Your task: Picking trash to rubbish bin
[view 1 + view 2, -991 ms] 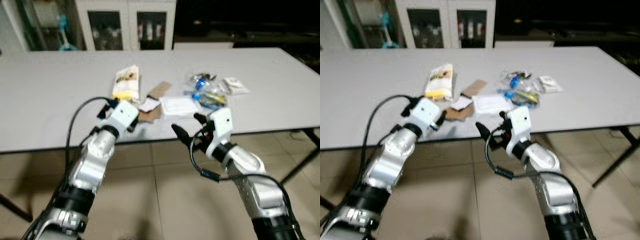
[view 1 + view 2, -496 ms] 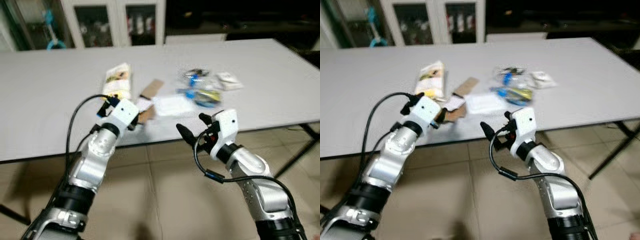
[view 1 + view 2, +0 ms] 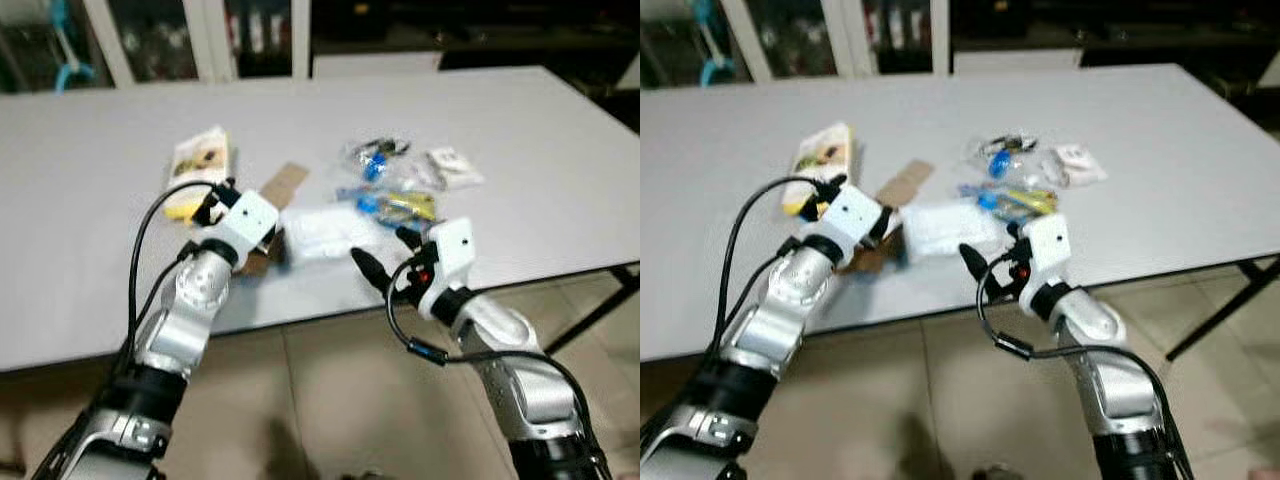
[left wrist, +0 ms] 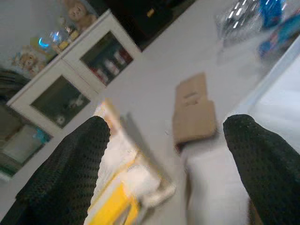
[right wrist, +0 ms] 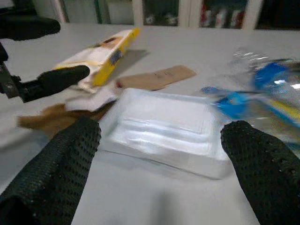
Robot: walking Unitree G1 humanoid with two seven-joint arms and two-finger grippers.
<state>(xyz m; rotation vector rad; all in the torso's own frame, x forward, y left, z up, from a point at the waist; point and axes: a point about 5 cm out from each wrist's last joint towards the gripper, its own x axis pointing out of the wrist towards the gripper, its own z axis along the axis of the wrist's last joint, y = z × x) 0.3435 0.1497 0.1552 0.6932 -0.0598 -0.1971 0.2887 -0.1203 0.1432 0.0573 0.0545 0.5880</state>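
We stand before a long grey table [image 3: 520, 130] with litter strewn near its front edge. Our left gripper [image 4: 164, 173] hovers above the table's near edge, its two black fingers [image 4: 70, 164] spread wide apart, holding nothing. Ahead of it lies a yellow-and-white snack packet [image 3: 197, 170], its long axis running away from us toward the far side of the table. Just beside it is a flat strip of brown cardboard [image 3: 283, 183], angled away and to the right, and a crumpled brown scrap [image 5: 51, 117] lies nearer the edge.

Our right gripper [image 5: 159, 154] hangs above the table near the front edge, its fingers [image 5: 61, 159] likewise spread, empty. Directly before it lies a clear flat rectangular plastic tray [image 5: 164, 126], its long axis running across us, roughly parallel to the table edge. Beyond the tray are crinkled clear wrappers with blue and yellow print [image 3: 395, 185] and a small white sachet [image 3: 452, 166]. White glass-fronted cabinets [image 3: 210, 40] stand behind the table.
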